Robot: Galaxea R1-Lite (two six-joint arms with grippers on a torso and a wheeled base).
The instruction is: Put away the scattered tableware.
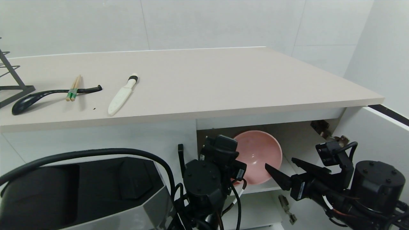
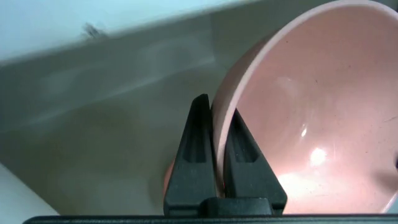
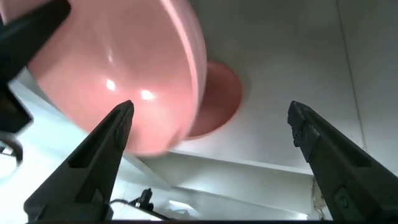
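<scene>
Two grippers work at open cupboard (image 1: 300,140).

Left gripper (image 2: 216,115) clamped on rim of pink bowl (image 1: 258,153). Bowl tipped steeply, inside cupboard; shelf contact unclear.

Right gripper (image 1: 279,162) spread, empty, just beside bowl.

Risks:
- thin rim pinch slips
- release while tilted lets bowl roll out
- right fingers knock bowl

Farther back, black spoon (image 1: 48,95), chopsticks (image 1: 73,88) and white knife (image 1: 121,95) lie on counter (image 1: 223,83), not yet stowed.

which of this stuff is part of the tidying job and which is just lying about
Job: pink bowl (in the left gripper), black spoon, chopsticks, white knife.
Just there: wire rack, counter, cabinet hinge.
</scene>
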